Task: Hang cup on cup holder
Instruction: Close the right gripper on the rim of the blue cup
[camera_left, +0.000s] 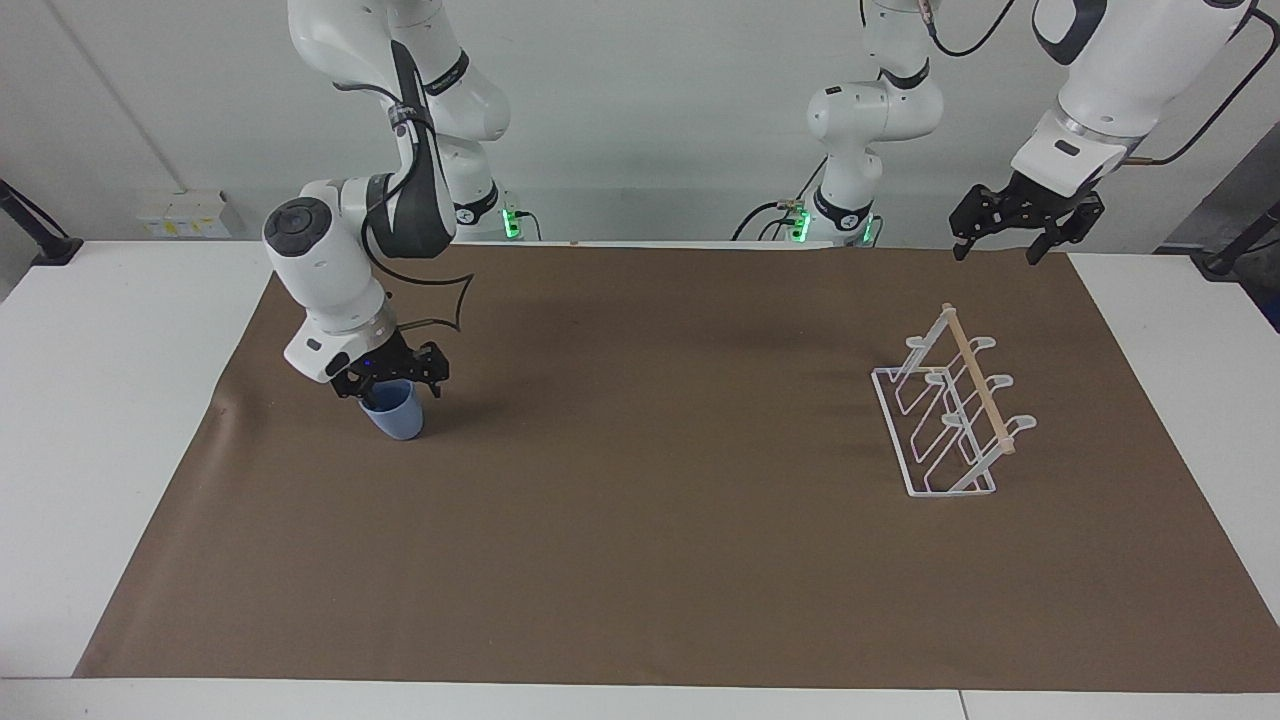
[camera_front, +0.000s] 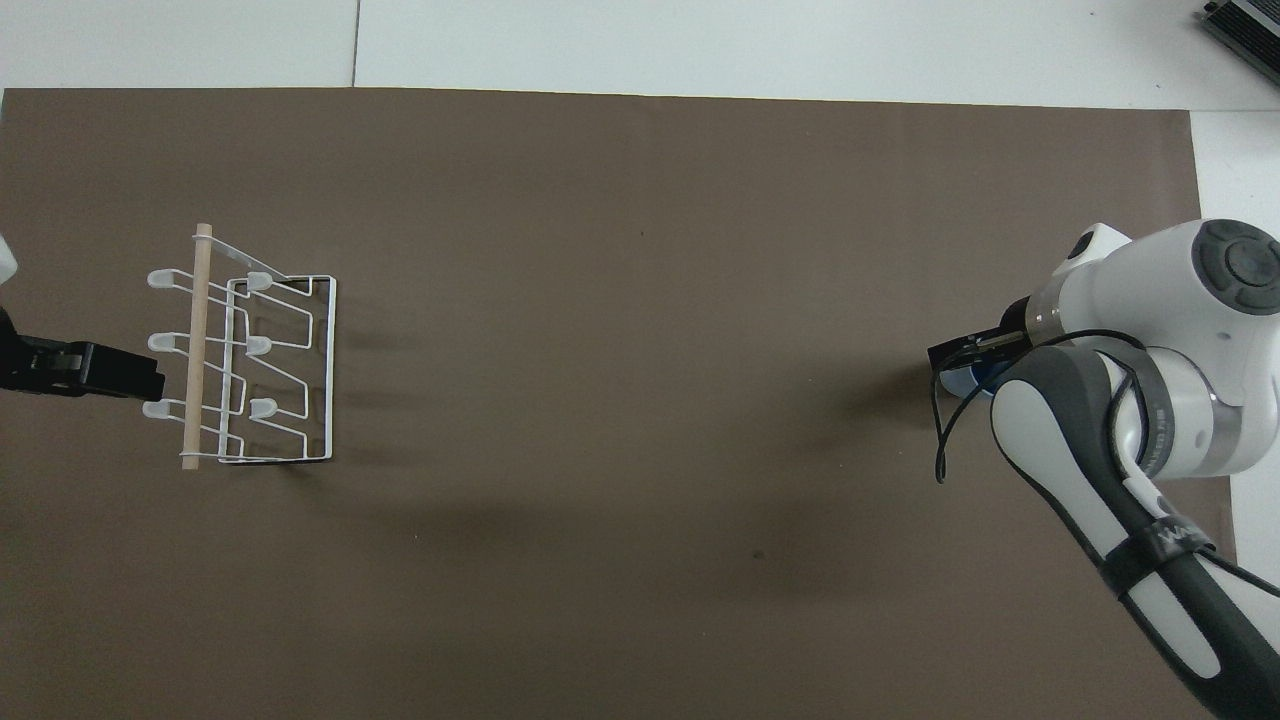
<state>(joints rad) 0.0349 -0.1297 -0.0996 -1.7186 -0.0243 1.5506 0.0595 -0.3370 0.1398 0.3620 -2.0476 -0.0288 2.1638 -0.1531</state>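
The light-blue cup (camera_left: 397, 417) stands upright on the brown mat toward the right arm's end of the table; a sliver of it shows in the overhead view (camera_front: 962, 381). My right gripper (camera_left: 391, 385) is low over the cup's rim, open, with one finger on each side of the rim. The white wire cup holder (camera_left: 948, 420) with its wooden dowel stands toward the left arm's end and has no cup on it; it also shows in the overhead view (camera_front: 255, 365). My left gripper (camera_left: 1000, 250) waits open in the air, over the mat's edge beside the holder.
The brown mat (camera_left: 640, 560) covers most of the white table (camera_left: 100, 400). The right arm's elbow and forearm (camera_front: 1150, 400) hide most of the cup from above. A black cable (camera_left: 450, 300) loops from the right wrist.
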